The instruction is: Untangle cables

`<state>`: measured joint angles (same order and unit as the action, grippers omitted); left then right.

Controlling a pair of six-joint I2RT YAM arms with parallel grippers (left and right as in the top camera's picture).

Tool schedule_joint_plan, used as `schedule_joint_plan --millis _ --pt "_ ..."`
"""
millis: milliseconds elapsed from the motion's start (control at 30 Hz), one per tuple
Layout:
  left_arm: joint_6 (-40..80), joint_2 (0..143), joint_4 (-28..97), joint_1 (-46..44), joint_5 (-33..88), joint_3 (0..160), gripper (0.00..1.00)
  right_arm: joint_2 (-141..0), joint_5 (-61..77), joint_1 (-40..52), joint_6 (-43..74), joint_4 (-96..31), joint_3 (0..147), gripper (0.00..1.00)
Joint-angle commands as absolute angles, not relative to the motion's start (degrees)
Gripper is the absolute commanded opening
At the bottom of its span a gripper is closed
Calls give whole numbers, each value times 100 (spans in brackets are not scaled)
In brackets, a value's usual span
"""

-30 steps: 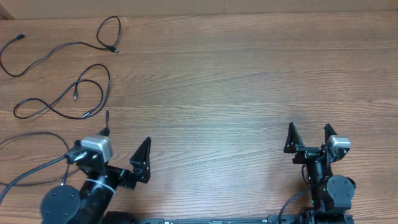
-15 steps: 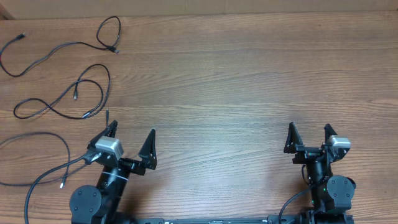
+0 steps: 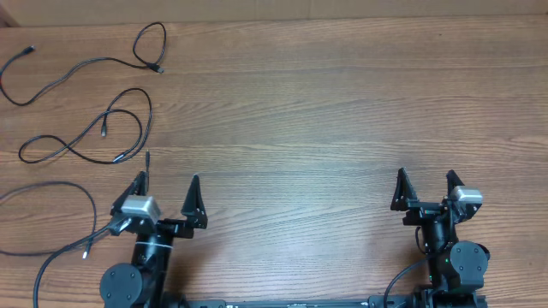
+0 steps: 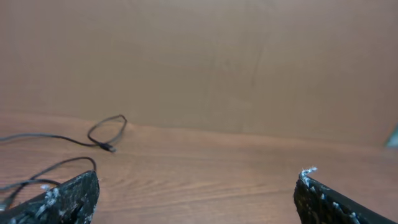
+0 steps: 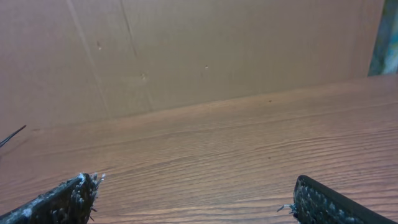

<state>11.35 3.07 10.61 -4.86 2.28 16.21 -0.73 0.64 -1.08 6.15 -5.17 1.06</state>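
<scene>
Left pincer (image 3: 169,180): spread wide, nothing between its fingers, at the near edge of the surface (image 3: 325,111).
Right pincer (image 3: 425,175): also spread wide and holding nothing, at the near edge on the right, well apart from every cable.
First cable (image 3: 94,60): lies loose at the far left corner, with a small loop at its right end; the left wrist view shows that loop (image 4: 109,130) flat on the wood.
Second cable (image 3: 151,111): lies just nearer than the first, in two loops, crossing itself, its near end close to the left pincer's outer finger (image 3: 139,184).
Third cable (image 3: 60,185): curves in from the left edge, beside the left arm's base.
Cables together: separate strands, none crossing another.
Backdrop: plain brown wall (image 4: 217,56) behind the surface.
</scene>
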Motion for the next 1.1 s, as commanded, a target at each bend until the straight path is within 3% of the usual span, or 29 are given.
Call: schedule_joint_plan --millis 0,367,800,1067 --pt "1009 143 1002 -325 104 1555 99 -16 10 -119 591 -484 45 100" --pt "1205 19 849 -296 106 1256 100 -16 10 -119 589 -484 45 100" --pt "1699 19 -744 -296 152 21 100 -16 10 -119 591 -484 45 100" --pt "1671 19 -401 -298 -5 27 99 -16 10 -119 591 -484 45 100"
